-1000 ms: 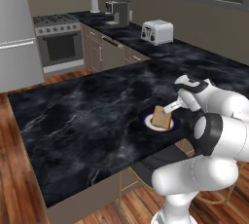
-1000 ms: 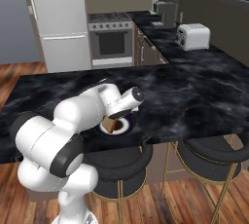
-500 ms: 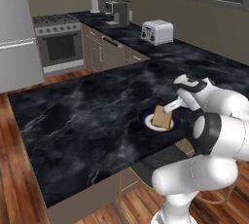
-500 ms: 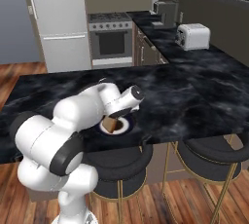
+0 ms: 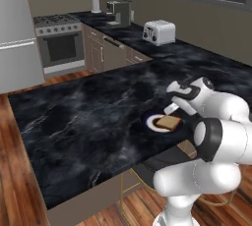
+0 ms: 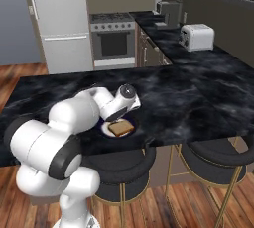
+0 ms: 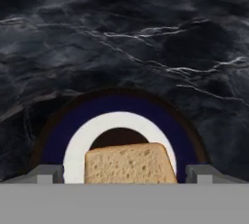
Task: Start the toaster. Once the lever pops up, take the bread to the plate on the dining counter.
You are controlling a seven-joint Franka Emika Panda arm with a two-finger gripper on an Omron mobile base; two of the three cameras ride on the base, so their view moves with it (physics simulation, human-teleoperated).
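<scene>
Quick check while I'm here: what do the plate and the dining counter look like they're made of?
Plate: probably glazed ceramic, judging by the smooth dark-blue and white rings. Dining counter: looks like polished black marble, with white veins and a faint sheen; could be an imitation.

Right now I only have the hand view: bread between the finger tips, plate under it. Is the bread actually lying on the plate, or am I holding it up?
Observer: It lies flat on the plate; the left base view shows the bread resting there, not lifted.
Operator: Is the gripper off it?
Observer: The gripper is open, its fingers wide of the bread on both sides.
Operator: How close is the plate to the counter's edge?
Observer: In the right base view it sits near the stool-side edge of the dining counter, fully on the slab.
Operator: And the toaster?
Observer: The toaster is on the far worktop.
</scene>
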